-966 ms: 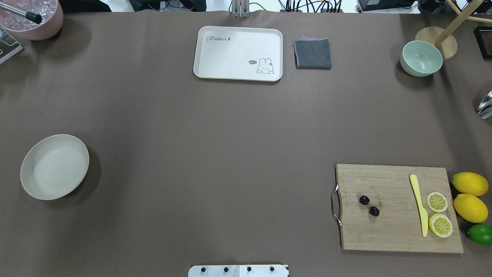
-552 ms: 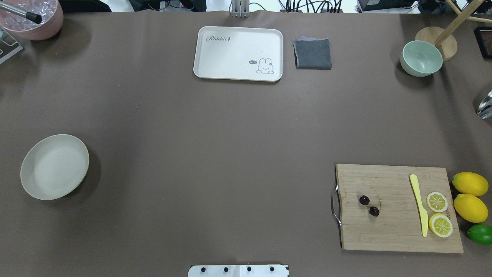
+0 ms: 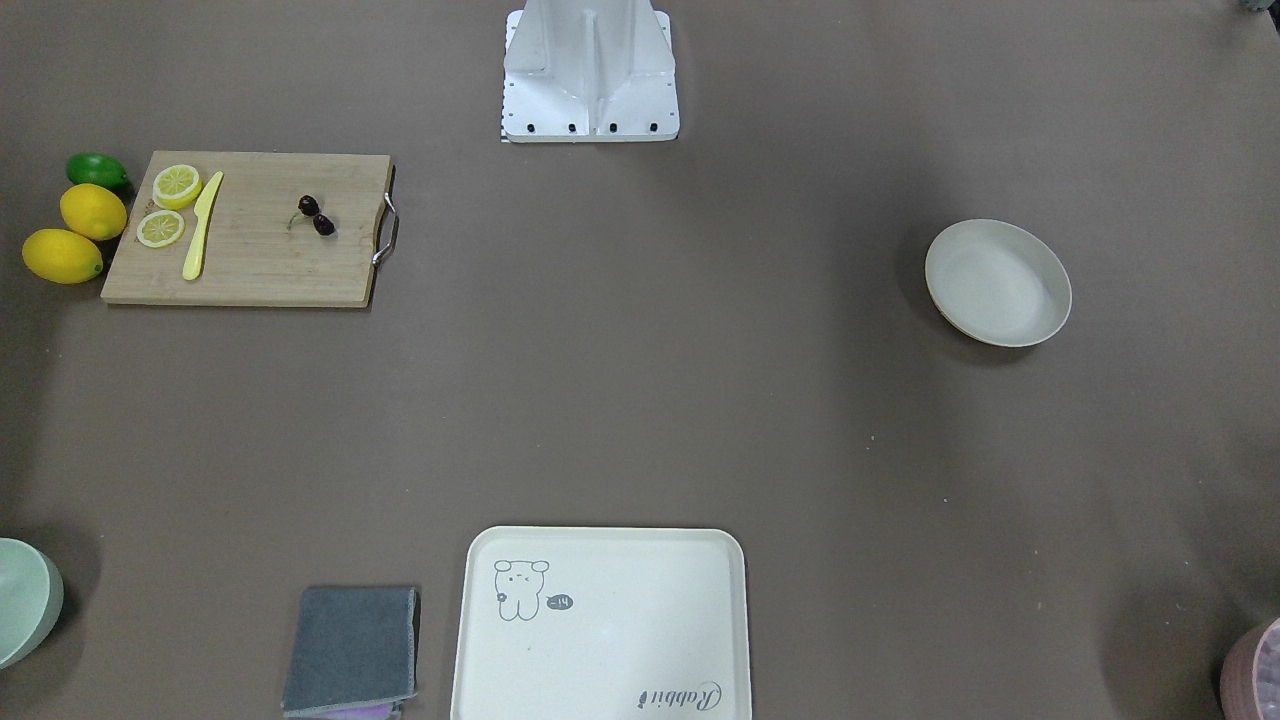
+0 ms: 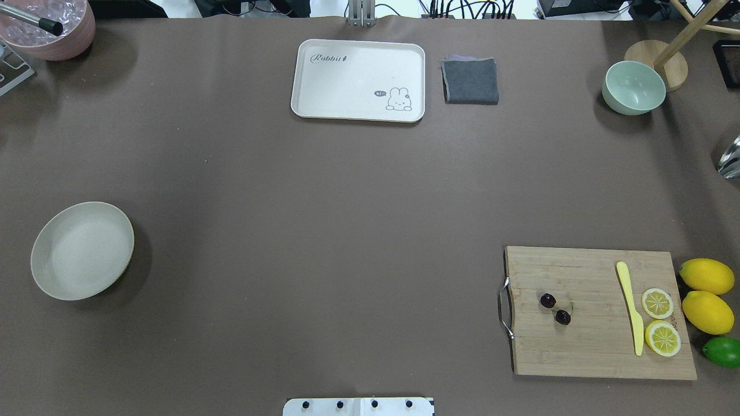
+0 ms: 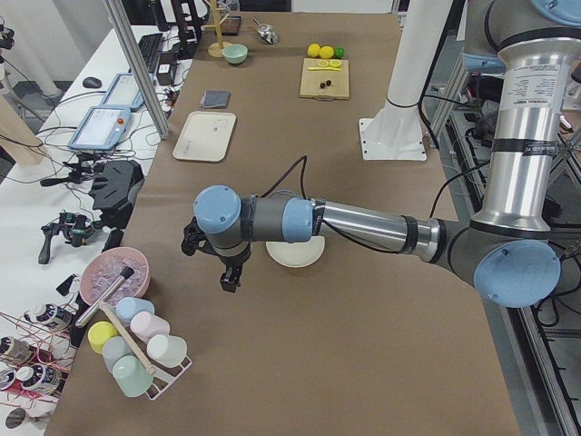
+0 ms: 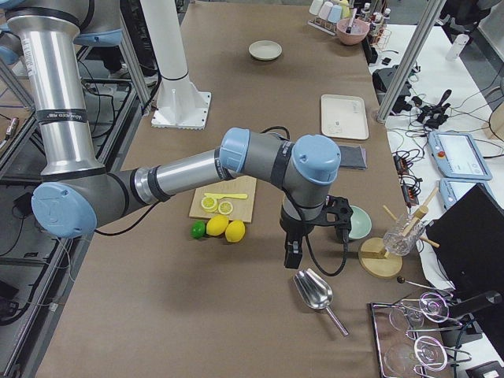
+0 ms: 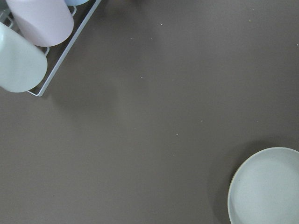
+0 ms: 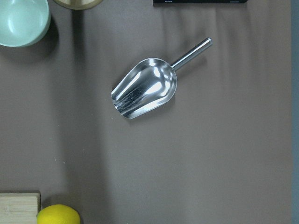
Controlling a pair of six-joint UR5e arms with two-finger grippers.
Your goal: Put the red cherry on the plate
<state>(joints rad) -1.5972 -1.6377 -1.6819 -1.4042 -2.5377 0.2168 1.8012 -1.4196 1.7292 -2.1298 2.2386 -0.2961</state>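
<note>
The red cherry (image 4: 555,309), a pair of tiny dark fruits, lies on the left part of a wooden cutting board (image 4: 584,346) at the front right; it also shows in the front-facing view (image 3: 315,215). The cream plate (image 4: 82,250) sits empty at the far left, and its edge shows in the left wrist view (image 7: 266,186). My left gripper (image 5: 218,259) hangs beside the plate (image 5: 295,257), toward the table's left end. My right gripper (image 6: 319,236) hangs beyond the board's right end, over a metal scoop (image 8: 145,93). I cannot tell whether either gripper is open or shut.
A yellow knife (image 4: 630,309), two lemon slices (image 4: 659,320), two lemons (image 4: 706,294) and a lime (image 4: 722,351) lie on or by the board. At the back are a rabbit tray (image 4: 358,80), a grey cloth (image 4: 470,81) and a mint bowl (image 4: 633,88). A cup rack (image 7: 28,42) stands at the far left.
</note>
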